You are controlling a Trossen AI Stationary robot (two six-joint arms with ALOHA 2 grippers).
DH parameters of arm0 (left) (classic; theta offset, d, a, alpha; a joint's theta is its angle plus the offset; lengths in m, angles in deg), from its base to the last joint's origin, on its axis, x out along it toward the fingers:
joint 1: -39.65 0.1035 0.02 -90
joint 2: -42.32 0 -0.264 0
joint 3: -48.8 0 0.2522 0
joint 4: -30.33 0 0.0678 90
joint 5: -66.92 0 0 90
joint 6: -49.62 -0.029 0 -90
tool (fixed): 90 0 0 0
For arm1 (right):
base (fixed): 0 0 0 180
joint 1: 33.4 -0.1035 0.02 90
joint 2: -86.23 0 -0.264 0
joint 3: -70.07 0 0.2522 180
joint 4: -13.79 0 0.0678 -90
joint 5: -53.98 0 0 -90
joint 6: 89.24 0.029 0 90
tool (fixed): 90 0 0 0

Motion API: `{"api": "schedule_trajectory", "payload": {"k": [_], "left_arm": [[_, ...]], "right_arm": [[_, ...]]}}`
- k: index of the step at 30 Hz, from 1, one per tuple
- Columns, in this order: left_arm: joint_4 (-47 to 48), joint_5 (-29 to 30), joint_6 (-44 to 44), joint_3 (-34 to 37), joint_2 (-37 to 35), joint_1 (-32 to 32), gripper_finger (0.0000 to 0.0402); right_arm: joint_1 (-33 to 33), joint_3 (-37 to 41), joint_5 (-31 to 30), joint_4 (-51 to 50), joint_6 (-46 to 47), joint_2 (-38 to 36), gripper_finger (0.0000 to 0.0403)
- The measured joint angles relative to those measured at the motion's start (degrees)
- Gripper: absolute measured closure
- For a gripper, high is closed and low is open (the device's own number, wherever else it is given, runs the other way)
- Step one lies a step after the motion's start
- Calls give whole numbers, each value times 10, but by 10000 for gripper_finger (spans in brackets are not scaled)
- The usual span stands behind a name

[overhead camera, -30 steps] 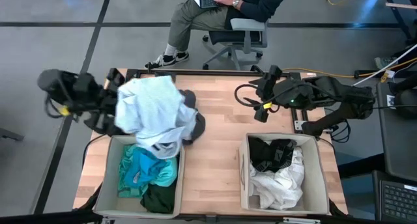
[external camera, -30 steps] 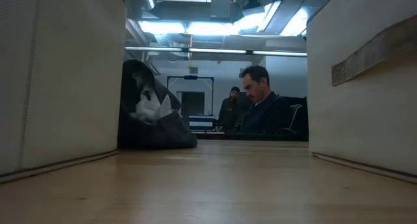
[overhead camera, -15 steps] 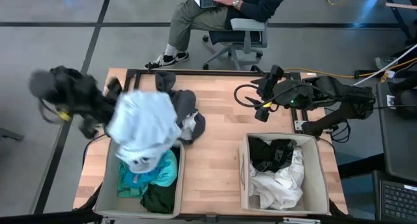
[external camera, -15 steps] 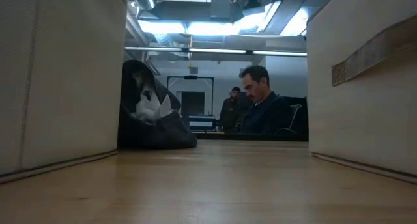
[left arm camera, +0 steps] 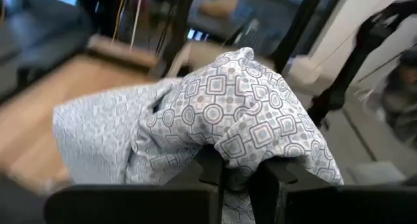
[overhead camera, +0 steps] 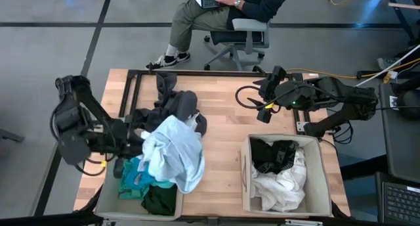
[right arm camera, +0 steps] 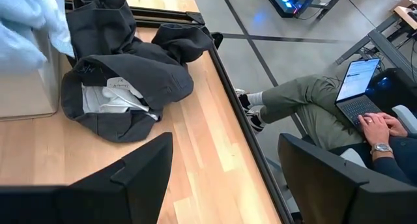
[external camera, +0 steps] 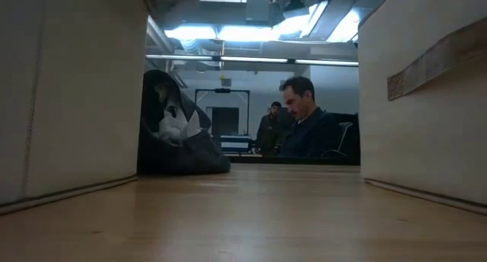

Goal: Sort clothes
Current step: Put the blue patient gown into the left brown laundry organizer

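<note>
My left gripper (overhead camera: 133,135) is shut on a pale light-blue patterned garment (overhead camera: 174,155), held over the left beige bin (overhead camera: 105,186). That bin holds a turquoise garment (overhead camera: 133,175) and a dark green one (overhead camera: 159,200). A dark grey garment (overhead camera: 178,104) with a white label lies in a heap on the table's far left (right arm camera: 124,87). The right bin (overhead camera: 323,180) holds a black garment (overhead camera: 272,154) and a white one (overhead camera: 282,186). My right gripper (overhead camera: 265,112) hovers open above the table's far right (right arm camera: 225,185). My left gripper pinches a bunched fold of the light-blue garment (left arm camera: 238,165) between its two fingers (left arm camera: 212,178). The fingers come nearly level from the table's left side. The cloth billows past the fingers and droops slack over the bin and its right rim (overhead camera: 187,180).
A person sits on an office chair (overhead camera: 239,35) with a laptop just beyond the table's far edge. Bare wooden table top (overhead camera: 220,160) lies between the two bins. Cables and equipment (overhead camera: 400,94) sit off the table's right side.
My left gripper has swung toward the table's near edge and down, turning as it went, still shut on the light-blue garment. The garment has moved from above the table's far left to over the left bin, uncovering the dark grey heap.
</note>
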Motion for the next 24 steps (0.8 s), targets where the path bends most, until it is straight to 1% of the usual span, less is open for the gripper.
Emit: {"api": "schedule_trajectory", "payload": {"k": [4,6,8,11,15,18,21,24], "left_arm": [[155,-1,192,0,16,-35,373],[238,-11,288,0,25,-50,371],[309,-39,382,1,38,-62,370],[368,-116,489,19,59,-78,371],[369,-220,596,61,84,-99,371],[342,-292,658,98,105,-115,367],[304,-332,694,143,123,-132,366],[254,-340,714,194,141,-147,365]], "right_arm": [[0,10,0,-1,1,0,125],[0,19,0,1,1,0,125],[0,29,0,5,1,0,125],[0,40,-1,3,4,0,125],[0,41,-18,-18,23,0,125],[0,41,-29,-29,29,0,125],[0,41,-33,-27,29,0,125],[0,41,-33,-25,29,0,125]]}}
